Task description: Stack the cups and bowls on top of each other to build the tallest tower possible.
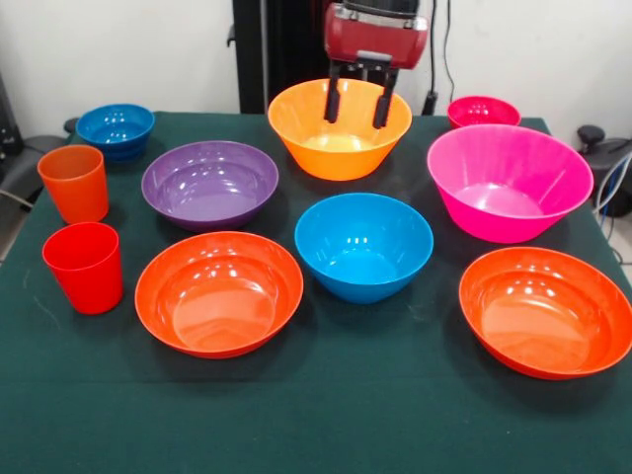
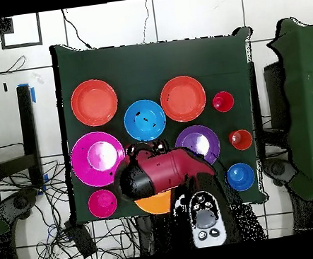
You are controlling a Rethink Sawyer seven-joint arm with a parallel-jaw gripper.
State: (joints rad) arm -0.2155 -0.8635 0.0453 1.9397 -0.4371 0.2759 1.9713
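Nothing stacked yet: the tool [image 1: 357,103] hangs open and empty between the blue bowl and the yellow-orange bowl [image 1: 340,133] at the counter's [image 1: 316,415] far edge, large pink bowl [image 1: 507,181] alongside. Next, I reckon: descend, pinch the rim.

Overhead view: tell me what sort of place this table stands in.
Probably a robotics lab or test room, not a kitchen. The green-covered table stands on a pale tiled floor with loose cables trailing beside it, and the red robot arm reaches over plastic bowls laid out singly.
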